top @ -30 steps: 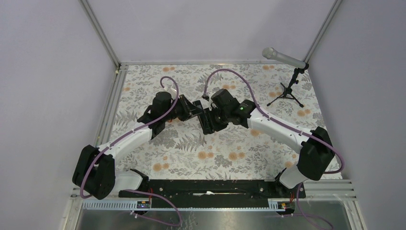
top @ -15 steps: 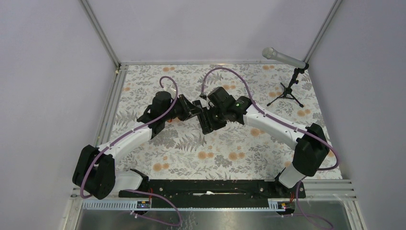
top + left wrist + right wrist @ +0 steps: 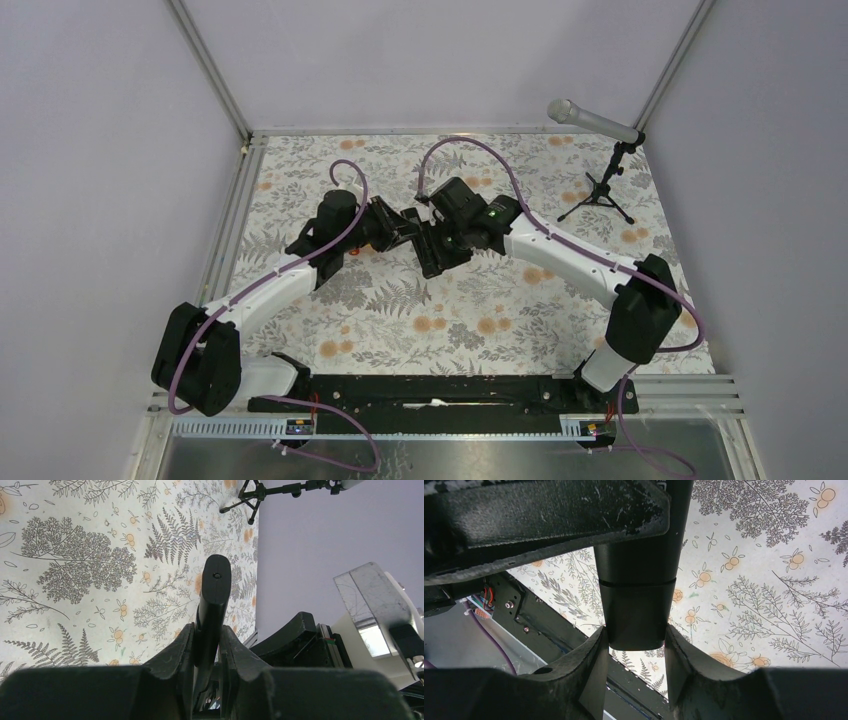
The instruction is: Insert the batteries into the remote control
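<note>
The remote control [image 3: 212, 595], a slim black bar, is held in the air over the flowered table between both arms. My left gripper [image 3: 206, 630] is shut on its wide faces, and the bar points away from the camera. My right gripper [image 3: 636, 630] is shut on the thin edges of the remote control's [image 3: 636, 610] end, just below a seam line. From above, the left gripper [image 3: 405, 228] and right gripper [image 3: 440, 247] meet at mid-table, with the remote control [image 3: 432, 257] dark between them. The batteries are out of view.
A microphone [image 3: 592, 119] on a small tripod [image 3: 598, 195] stands at the back right. A black rail [image 3: 430, 390] runs along the near edge between the arm bases. Metal frame posts rise at the back corners.
The right arm has drifted a little to the left and away, its elbow following. Both grippers keep their hold on the remote control, and the left arm has barely moved.
</note>
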Tool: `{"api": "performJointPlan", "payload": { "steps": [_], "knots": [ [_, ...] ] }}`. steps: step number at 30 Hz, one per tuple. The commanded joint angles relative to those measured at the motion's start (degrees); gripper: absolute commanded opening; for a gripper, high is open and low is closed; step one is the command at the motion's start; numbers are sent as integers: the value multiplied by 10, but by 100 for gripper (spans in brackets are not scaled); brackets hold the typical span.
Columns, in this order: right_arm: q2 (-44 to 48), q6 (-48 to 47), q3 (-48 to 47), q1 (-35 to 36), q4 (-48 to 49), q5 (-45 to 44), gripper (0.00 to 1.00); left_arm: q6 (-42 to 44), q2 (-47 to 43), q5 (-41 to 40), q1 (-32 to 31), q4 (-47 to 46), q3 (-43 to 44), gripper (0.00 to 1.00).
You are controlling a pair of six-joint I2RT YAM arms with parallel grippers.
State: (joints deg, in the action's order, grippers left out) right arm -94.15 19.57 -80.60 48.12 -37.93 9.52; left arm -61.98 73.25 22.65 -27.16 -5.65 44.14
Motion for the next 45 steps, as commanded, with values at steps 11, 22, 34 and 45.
{"api": "performJointPlan", "payload": {
  "steps": [11,22,34,45],
  "knots": [
    [-27,-20,-71,2,-23,-27,49,-99,-22,125,7,-62,24,0],
    [-24,-21,-113,2,-53,-59,55,-106,-25,131,26,-74,7,0],
    [-16,-15,-135,2,-62,-75,71,-106,-26,132,41,-78,0,0],
    [75,46,-89,-21,49,-8,95,-133,-21,138,65,-114,6,0]
  ]
}}
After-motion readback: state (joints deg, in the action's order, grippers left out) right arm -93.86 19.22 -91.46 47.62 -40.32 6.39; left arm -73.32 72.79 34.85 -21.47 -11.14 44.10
